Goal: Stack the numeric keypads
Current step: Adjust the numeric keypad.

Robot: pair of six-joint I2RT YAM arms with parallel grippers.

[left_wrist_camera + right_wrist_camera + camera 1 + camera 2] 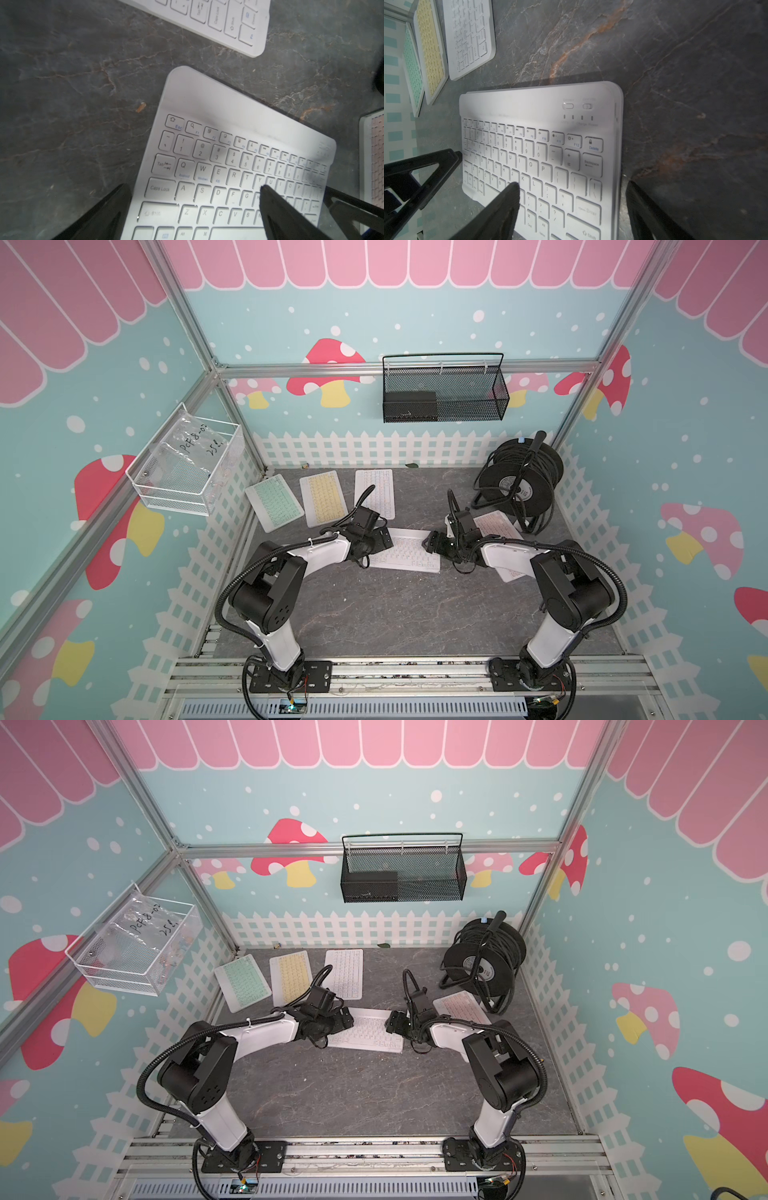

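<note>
Nearest my base, the grey marbled table (374,614) lay bare. Just beyond, my two arms met over a white keypad (405,549), which lay flat on the table about midway between them, keys up. My left gripper (384,539) stood at its left short end and my right gripper (430,541) at its right short end. Both were spread wide and held nothing. In each wrist view one jaw hung over the keys and the other off the keypad's edge, so each pair straddled an end without closing on it.

To the right, a pink keypad (496,524) lay partly under my right arm. A strip of pink keys also showed nearer, below the forearm, and I could not tell whether that was the same keypad or a second one.

Farther back on the left, three more lay side by side, close but none on top of another: a mint keypad (274,502), a yellow keypad (323,498) and a second white keypad (376,491). In the far right corner stood the black cable reel (519,483), no part of the job.

By my reading, the stacking had barely started. No keypad in clear view rested on another, and everything was left to gather. The likely first step was a two-handed pick of the centre keypad.
</note>
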